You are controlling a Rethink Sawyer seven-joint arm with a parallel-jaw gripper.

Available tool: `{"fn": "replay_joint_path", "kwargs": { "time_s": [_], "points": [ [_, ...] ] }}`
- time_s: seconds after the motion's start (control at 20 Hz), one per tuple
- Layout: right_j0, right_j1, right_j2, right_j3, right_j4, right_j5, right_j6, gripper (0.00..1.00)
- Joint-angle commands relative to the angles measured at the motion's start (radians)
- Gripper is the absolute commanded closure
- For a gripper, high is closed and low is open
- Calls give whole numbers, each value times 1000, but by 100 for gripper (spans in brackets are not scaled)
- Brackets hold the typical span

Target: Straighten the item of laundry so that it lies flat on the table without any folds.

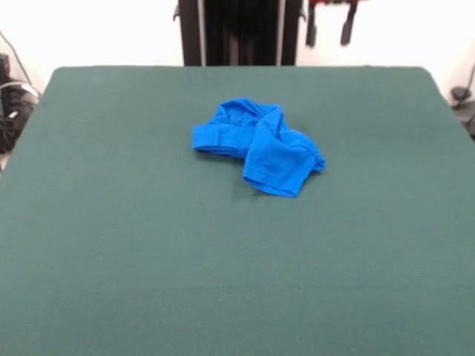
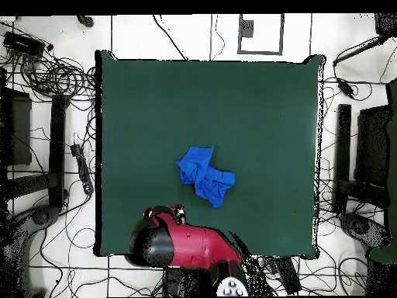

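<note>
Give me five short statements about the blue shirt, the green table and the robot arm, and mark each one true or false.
1. The blue shirt lies crumpled in a bunch, not spread flat. True.
2. The shirt hangs over an edge of the green table. False: it sits well inside the edges, near the middle.
3. The gripper is clamped on the shirt. False: it hangs at the top of the front view, clear of the cloth.
4. The shirt is the only thing lying on the table. True.
5. In the overhead view the red arm covers the shirt. False: it sits at the table's bottom edge, apart from the shirt.
</note>
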Motion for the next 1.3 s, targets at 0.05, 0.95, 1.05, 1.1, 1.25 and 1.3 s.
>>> {"fn": "replay_joint_path", "kwargs": {
  "time_s": [0.05, 0.95, 1.05, 1.1, 1.25, 1.3],
  "points": [
    [-31, 272, 91, -39, 23, -188, 232, 0],
    [-25, 240, 78, -74, 109, -97, 235, 0],
    [-6, 217, 62, -81, 123, -59, 232, 0],
    [2, 205, 56, -86, 131, -40, 230, 0],
    [4, 189, 49, -104, 140, 2, 218, 0],
    [-3, 188, 53, -112, 140, 11, 212, 0]
  ]
}}
